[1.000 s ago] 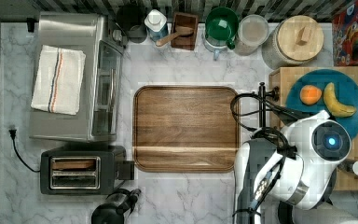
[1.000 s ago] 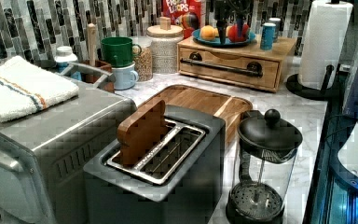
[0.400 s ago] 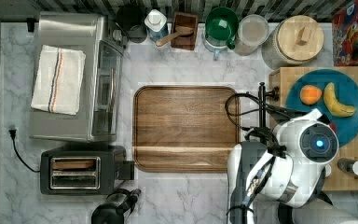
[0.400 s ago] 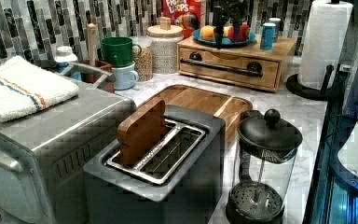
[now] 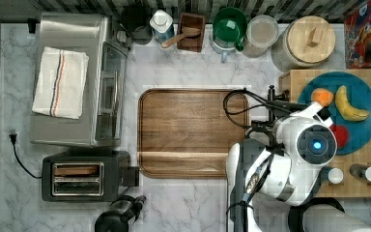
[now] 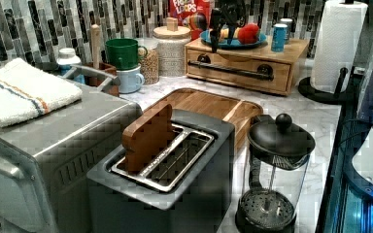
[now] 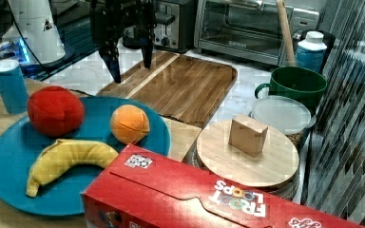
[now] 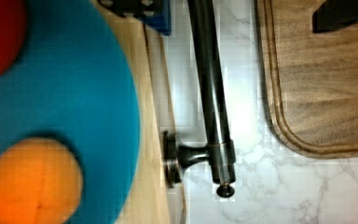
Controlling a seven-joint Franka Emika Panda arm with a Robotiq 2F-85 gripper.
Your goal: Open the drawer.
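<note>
- the claw [image 7: 129, 61] hangs with its two dark fingers [image 7: 114, 66] spread apart, gripping nothing, above the drawer's front edge.
- the drawer [image 6: 243, 71] sits shut in a light-wood box at the desk's [image 6: 291, 111] back, under a blue plate [image 7: 90, 137].
- its black bar handle [image 8: 212, 88] runs below the fingers, untouched.

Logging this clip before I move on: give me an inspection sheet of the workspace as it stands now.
Surface: marble counter, wooden tray in the middle.
Job's things: drawer shut, black bar handle across its front.
Clutter: blue plate with orange, banana and red ball on the drawer unit; toaster, toaster oven, towel, green mug, cereal box, French press, paper towel roll.
Grippers: gripper open, above the handle, fingers pointing down.
Cables: black loop on the arm; plug cord.
Surroundings: tiled backsplash.
</note>
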